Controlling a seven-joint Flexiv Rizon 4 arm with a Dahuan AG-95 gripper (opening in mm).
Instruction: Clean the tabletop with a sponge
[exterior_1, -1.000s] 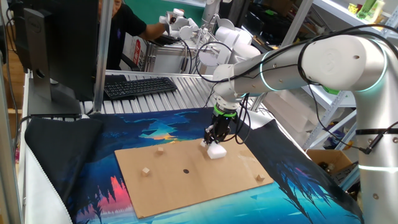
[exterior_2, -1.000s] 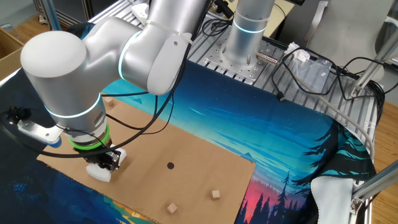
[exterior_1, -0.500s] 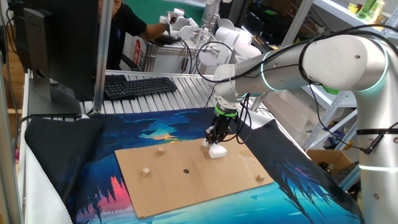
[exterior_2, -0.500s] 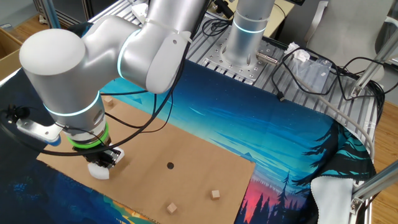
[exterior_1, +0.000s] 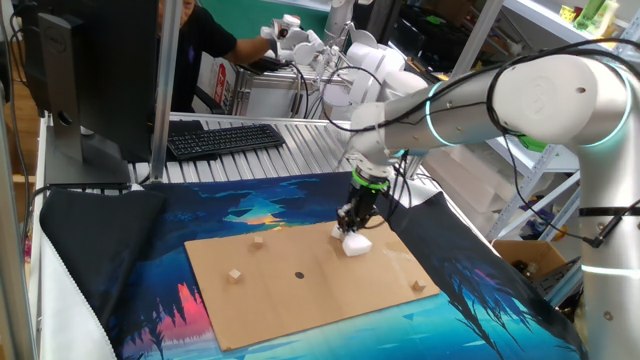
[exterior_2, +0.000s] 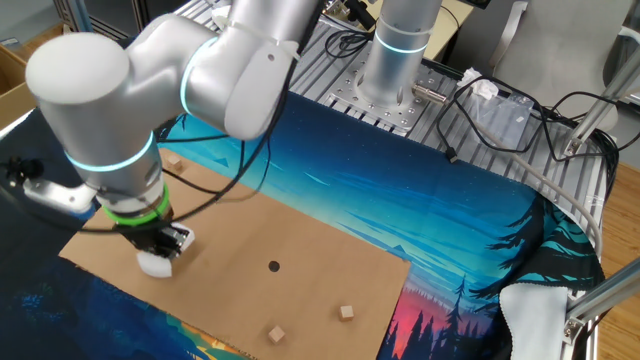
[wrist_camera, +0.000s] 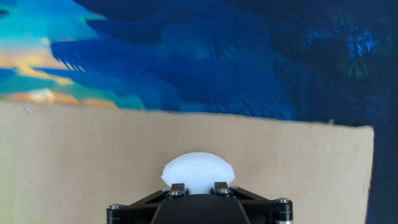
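Reading one fixed view from left to right, we first meet the tan cubes: one (exterior_1: 235, 275) near the left side of the tabletop (exterior_1: 300, 300), a second (exterior_1: 257, 241) toward its far edge, then the dark spot (exterior_1: 298, 275) at mid-board. Right of that sits the sponge (exterior_1: 354, 243), pressed onto the board close to the far edge, with the pincer (exterior_1: 352, 226) pinching it from above. A third cube (exterior_1: 417, 287) lies near the right edge.

We judge the main risk to be the board itself: it is a flat, matte, cardboard-like sheet lying loose on a smooth printed cloth (exterior_1: 130, 290), so a hard downward press during a sweep could drag it along instead of wiping it. The sponge is soft white foam; in the hand view it bulges into a rounded dome (wrist_camera: 198, 173) beyond the fingers, which suggests a tight squeeze, and a sideways stroke might twist it out of the grip. The cubes are light and sharp-cornered, so we would expect them to roll or skid off onto the cloth if struck quickly. From the other fixed view the sponge (exterior_2: 155, 264) sits near the board's edge, where a stroke outward could catch the lip.
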